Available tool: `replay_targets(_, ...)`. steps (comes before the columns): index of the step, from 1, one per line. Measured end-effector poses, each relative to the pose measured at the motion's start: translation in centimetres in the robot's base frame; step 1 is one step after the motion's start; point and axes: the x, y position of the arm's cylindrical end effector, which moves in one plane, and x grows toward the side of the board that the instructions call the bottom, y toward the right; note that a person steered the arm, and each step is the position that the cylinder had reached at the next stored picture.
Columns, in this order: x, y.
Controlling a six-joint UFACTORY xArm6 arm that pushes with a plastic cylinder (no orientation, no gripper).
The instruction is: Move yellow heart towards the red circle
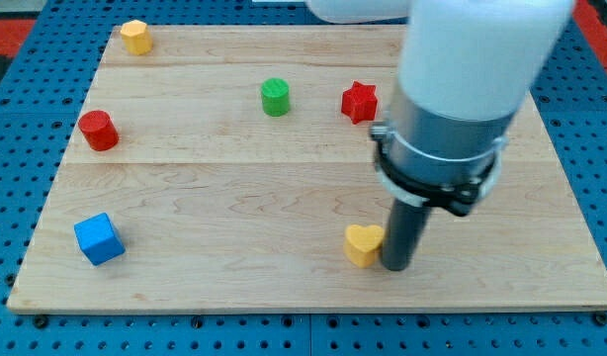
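Note:
The yellow heart [362, 244] lies on the wooden board near the view's bottom, right of the middle. My tip [396, 265] stands right beside it on its right, touching or nearly touching its edge. The red circle [98, 131], a short cylinder, stands at the view's left, far from the heart, up and to the left. The rod hangs from the large white and grey arm [462, 89] that fills the view's upper right.
A blue cube [98, 238] sits at the bottom left. A green cylinder [275, 97] and a red star [359, 101] stand near the top middle. A yellow block [135, 37] sits at the top left corner. The board's bottom edge [303, 307] runs close below the heart.

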Motion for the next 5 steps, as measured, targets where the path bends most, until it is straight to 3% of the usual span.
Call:
replay_targets(3,-1.5,-7.3)
replay_targets(5,-1.5,-7.6)
